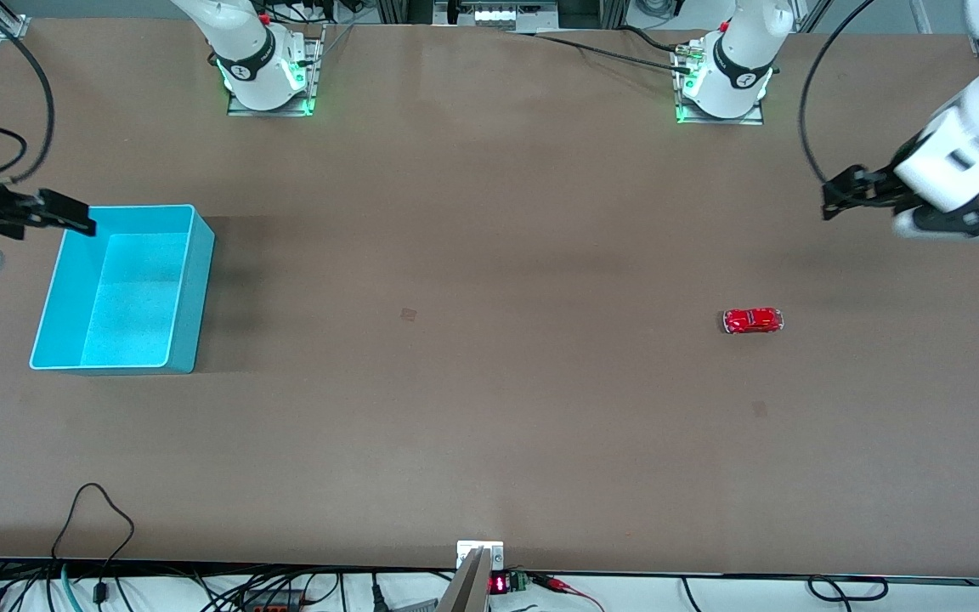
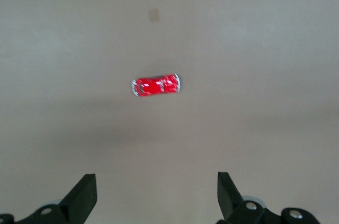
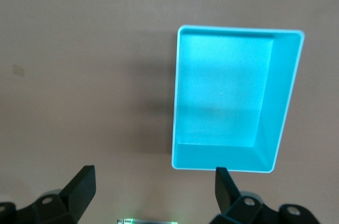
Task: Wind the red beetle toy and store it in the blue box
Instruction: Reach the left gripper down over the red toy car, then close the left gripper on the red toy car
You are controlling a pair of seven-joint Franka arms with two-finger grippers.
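Observation:
The red beetle toy (image 1: 753, 320) stands on the bare table toward the left arm's end; it also shows in the left wrist view (image 2: 155, 84). My left gripper (image 1: 838, 195) hangs open and empty in the air, over the table beside the toy and well apart from it; its own view (image 2: 157, 195) shows nothing between the wide-apart fingers. The blue box (image 1: 193, 297) stands topless and empty toward the right arm's end, and shows in the right wrist view (image 3: 225, 159). My right gripper (image 1: 82, 223) is open and empty over the box's rim corner, also in its own view (image 3: 153, 192).
The two arm bases (image 1: 268, 76) (image 1: 723, 85) stand along the table's edge farthest from the camera. Small dark marks (image 1: 409, 314) (image 1: 760, 409) lie on the brown tabletop. Cables (image 1: 99, 527) run along the edge nearest the camera.

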